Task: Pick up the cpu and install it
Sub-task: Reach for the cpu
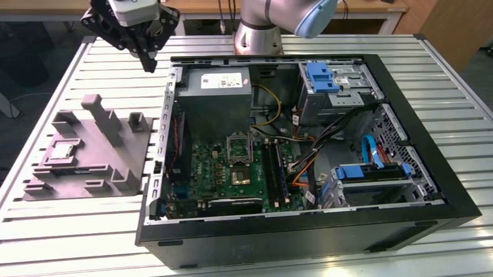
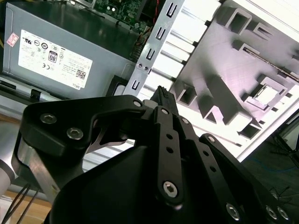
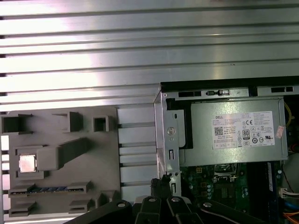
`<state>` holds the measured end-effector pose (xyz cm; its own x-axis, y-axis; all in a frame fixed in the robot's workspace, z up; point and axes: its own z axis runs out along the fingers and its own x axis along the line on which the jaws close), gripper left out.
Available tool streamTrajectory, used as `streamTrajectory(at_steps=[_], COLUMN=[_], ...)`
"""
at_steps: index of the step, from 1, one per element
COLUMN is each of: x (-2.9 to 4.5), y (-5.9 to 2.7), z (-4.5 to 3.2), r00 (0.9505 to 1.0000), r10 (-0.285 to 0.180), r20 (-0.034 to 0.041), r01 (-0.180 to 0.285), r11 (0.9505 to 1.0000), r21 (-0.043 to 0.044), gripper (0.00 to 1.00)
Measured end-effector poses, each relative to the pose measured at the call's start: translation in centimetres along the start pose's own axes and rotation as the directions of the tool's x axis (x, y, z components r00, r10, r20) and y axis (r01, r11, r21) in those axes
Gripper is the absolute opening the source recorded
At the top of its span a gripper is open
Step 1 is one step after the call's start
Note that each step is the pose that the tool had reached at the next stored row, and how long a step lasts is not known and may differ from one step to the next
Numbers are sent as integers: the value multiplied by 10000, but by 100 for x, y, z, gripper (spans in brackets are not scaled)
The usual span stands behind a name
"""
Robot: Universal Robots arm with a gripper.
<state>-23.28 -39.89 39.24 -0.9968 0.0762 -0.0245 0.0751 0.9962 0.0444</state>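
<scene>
While the hand (image 1: 149, 62) hangs above the slatted surface (image 1: 77, 231) in the exterior view, just outside a far corner of the open computer case (image 1: 308, 231), its fingers are drawn together to a point with nothing between them. The cpu (image 1: 62, 151) is well apart from the hand, nearer the camera and toward the exterior view's left of it. It lies flat in a recess of the grey tray (image 1: 89, 161). The green motherboard (image 1: 223, 173) sits inside the case on the hand's other side, past the power-supply box (image 1: 219, 86).

In the second wrist view the hand (image 2: 161, 93) again looks closed and empty. Beyond its tips spreads the tray (image 2: 219, 56), with the cpu (image 2: 267, 94) seated in a square pocket well off from the fingertips.

In the first wrist view the hand (image 3: 160, 184) hovers by the case's metal edge. The cpu (image 3: 27, 163) rests in the tray (image 3: 100, 163) well to one side of it, and the power-supply box (image 3: 238, 135) lies to the other.

The cpu is probably light and rigid. Its smooth metal top looks slippery, and its underside is likely delicate. Two opposite edges seem the safest hold, with the chip kept level.
</scene>
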Motion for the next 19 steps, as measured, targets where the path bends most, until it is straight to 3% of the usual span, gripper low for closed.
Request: streamTrajectory(at_steps=[19], x=[48], y=[-4], z=[-1], r00=[10000], r10=[0], r20=[1], r01=[0], r11=[10000], r21=[-1], gripper=[11])
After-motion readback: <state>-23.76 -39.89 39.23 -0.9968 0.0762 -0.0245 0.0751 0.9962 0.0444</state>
